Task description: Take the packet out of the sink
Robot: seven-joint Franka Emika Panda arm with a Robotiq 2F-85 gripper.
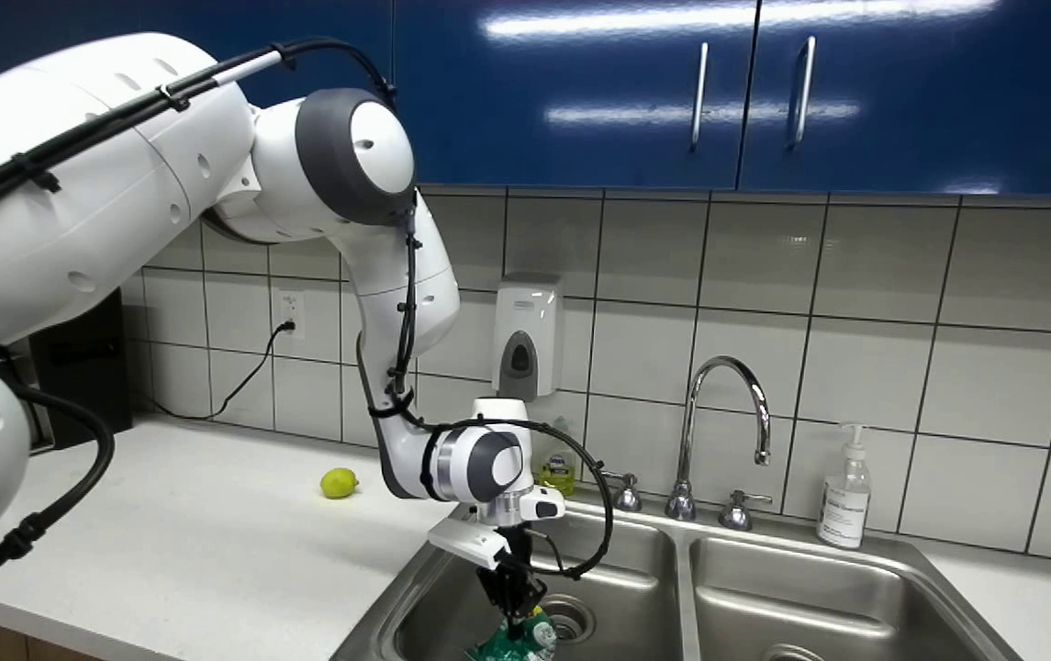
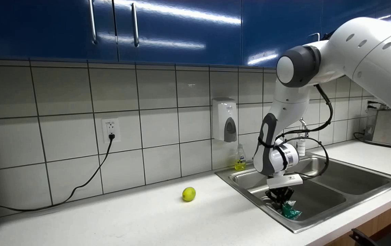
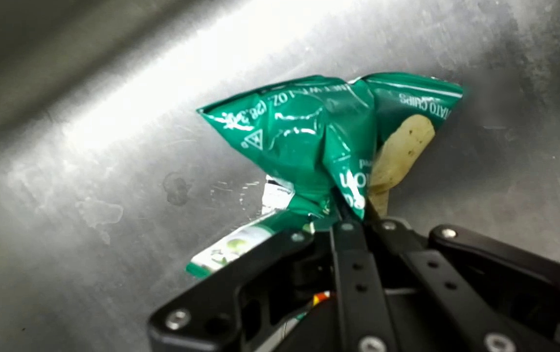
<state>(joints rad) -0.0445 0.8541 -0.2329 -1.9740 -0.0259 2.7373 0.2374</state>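
A green and white chip packet (image 3: 289, 137) is crumpled and pinched at its middle in the wrist view. It also shows low in the left basin in an exterior view (image 1: 518, 643) and in an exterior view (image 2: 290, 211). My gripper (image 3: 350, 208) is shut on the packet, with a fold of it between the fingertips. The gripper points down inside the steel sink (image 1: 683, 588) in both exterior views, also in an exterior view (image 2: 283, 205). Part of the packet is hidden behind the fingers. I cannot tell whether the packet touches the sink floor (image 3: 133, 234).
A yellow-green lemon or lime (image 1: 339, 483) lies on the white counter (image 1: 213, 532) beside the sink. A tall faucet (image 1: 688, 441), a dish soap bottle (image 2: 240, 159) and a pump bottle (image 1: 844, 505) stand behind the basins. A soap dispenser (image 1: 527, 340) hangs on the wall.
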